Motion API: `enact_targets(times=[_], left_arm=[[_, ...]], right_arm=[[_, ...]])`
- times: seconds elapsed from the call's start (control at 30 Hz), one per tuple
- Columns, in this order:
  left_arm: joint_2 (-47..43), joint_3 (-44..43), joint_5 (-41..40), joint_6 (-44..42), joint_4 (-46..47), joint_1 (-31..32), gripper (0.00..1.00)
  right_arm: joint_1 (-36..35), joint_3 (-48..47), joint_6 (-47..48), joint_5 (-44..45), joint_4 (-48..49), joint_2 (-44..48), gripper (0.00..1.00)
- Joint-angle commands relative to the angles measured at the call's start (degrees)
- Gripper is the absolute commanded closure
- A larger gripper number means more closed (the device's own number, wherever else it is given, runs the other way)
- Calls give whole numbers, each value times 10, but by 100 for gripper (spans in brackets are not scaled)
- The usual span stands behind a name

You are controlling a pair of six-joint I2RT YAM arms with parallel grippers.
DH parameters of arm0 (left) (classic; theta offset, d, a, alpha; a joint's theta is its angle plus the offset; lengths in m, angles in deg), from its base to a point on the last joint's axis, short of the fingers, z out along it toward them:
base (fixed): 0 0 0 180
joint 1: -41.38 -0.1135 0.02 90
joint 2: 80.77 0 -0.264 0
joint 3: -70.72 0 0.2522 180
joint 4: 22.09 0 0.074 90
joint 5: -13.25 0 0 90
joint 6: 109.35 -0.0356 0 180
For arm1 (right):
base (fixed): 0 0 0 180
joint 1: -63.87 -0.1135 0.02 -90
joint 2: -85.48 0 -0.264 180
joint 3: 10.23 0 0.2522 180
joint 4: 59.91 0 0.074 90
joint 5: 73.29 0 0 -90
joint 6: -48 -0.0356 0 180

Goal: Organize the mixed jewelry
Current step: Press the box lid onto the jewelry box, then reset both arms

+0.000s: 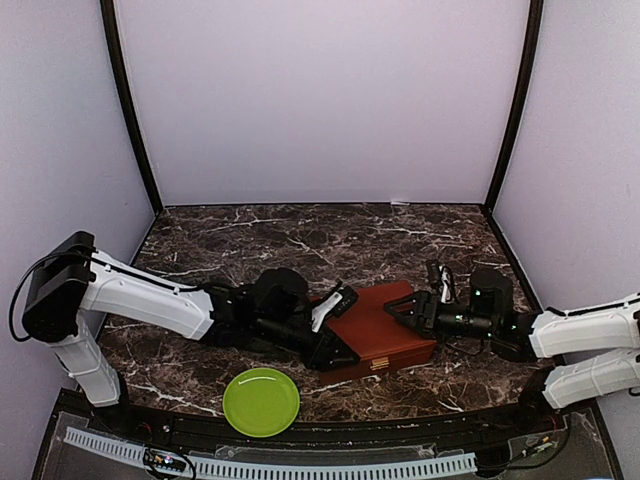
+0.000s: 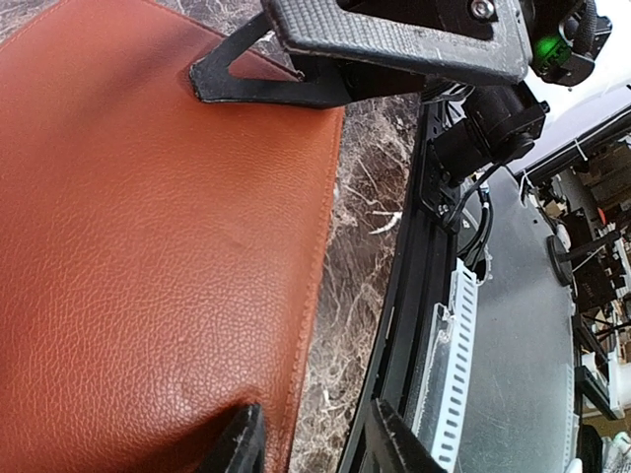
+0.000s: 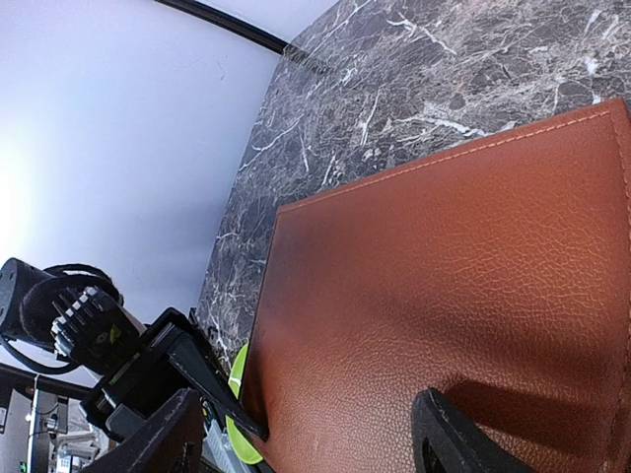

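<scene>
Box (image 1: 385, 335) closed, clasp (image 1: 381, 364) seen only from above, left end effector (image 2: 317, 439) half open, right end effector (image 3: 311, 434) wide open, both empty

You cannot see inside the reddish-brown box (image 1: 385, 335): its lid is down. From above, the left end effector (image 1: 340, 325) covers the box's left corner. Both wrist views cut the box off at their edges, and from the right wrist the green plate (image 3: 239, 439) shows only as a sliver behind that end effector.
</scene>
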Motion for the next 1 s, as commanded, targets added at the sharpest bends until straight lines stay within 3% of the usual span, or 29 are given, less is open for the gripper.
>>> enact_targets(times=[0.0,0.03,0.07,0.23,0.37,0.57,0.97], left_arm=[[19,19,-69,-6,-95,4,51],[8,10,-80,-11,-97,4,39],[2,-2,-89,-17,-96,4,33],[-4,-89,-115,-56,-112,-5,20],[-3,-124,-83,-58,-84,-63,19],[-21,-125,-73,-70,-63,-184,18],[-192,76,-69,-83,-37,-527,15]], right_arm=[[-9,19,17,34,-182,-13,24],[-9,10,28,38,-192,-1,22],[-9,-4,43,41,-202,10,20],[-8,-104,126,95,-275,46,9],[8,-189,186,148,-331,26,2],[117,-245,229,124,-314,-34,2],[362,-197,351,142,-217,-43,1]])
